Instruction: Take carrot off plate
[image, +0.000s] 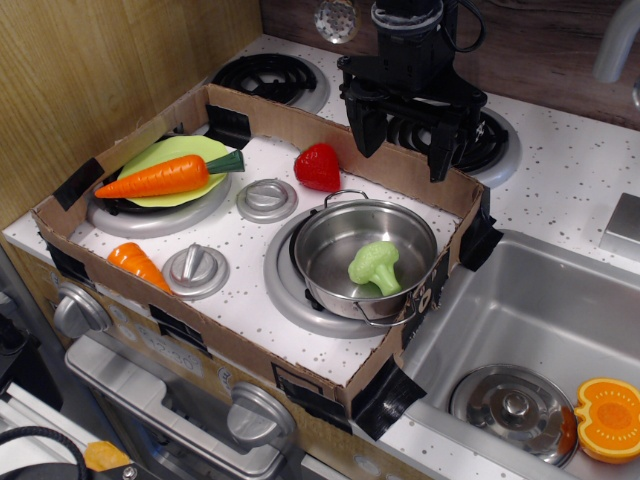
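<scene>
The long orange carrot (160, 178) with a dark green stem end lies across the lime-green plate (178, 152), which rests on the left burner. My black gripper (402, 138) hangs open and empty above the back cardboard wall, well to the right of the plate, with its fingers spread apart. It touches nothing.
A low cardboard wall (290, 118) rings the stove top. Inside are a red strawberry (318, 166), a steel pot (365, 255) holding green broccoli (374, 266), a stubby orange carrot piece (137, 263), and two grey knobs (266, 198). A sink (530, 330) lies to the right.
</scene>
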